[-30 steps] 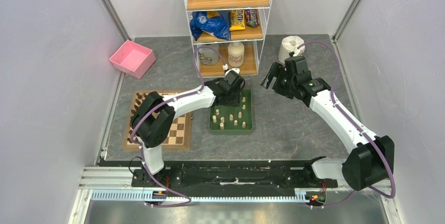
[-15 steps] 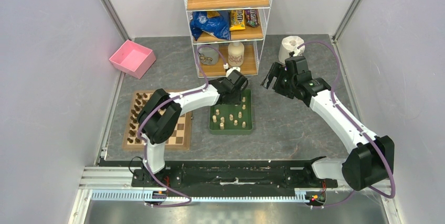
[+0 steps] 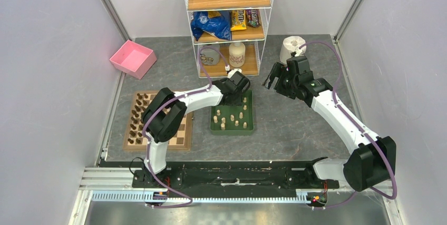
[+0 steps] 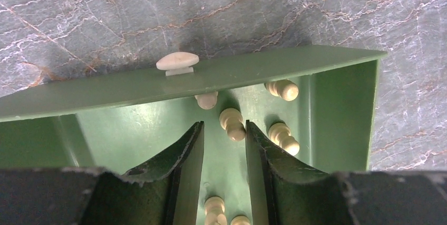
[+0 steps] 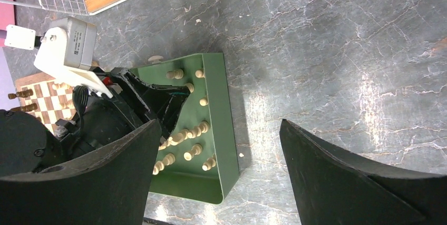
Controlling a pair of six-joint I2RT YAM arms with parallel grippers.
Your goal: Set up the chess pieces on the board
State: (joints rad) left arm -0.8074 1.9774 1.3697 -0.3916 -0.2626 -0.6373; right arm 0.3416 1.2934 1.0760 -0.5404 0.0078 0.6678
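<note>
1. Aiming at one pale cream turned wooden chess piece [image 4: 232, 124], on the floor of the green rectangular tray [image 4: 158, 85], centre of the left wrist view. Hard to tell whether upright or tipped.
2. Surrounded by more pale cream pieces [image 3: 232, 117], mid-frame in the top view, two of them just to its right and the tray's far wall close above.
3. Probably very light, hard and smooth, so likely to roll or squirt out if pinched on the round head. Better taken squarely across the narrower stem, with a gentle close.
4. Framed by the left gripper [image 4: 223, 127], parted and clamped on nothing, the piece just ahead of and between the fingertips.
5. Bound for the square checkered wooden board [image 3: 182, 130], left of centre in the top view, with dark brown pieces [image 3: 138, 114] ranked along its left edge.
6. Further right, above the grey marbled table [image 3: 295, 125]: right gripper [image 3: 273, 80], spread wide and empty.
</note>
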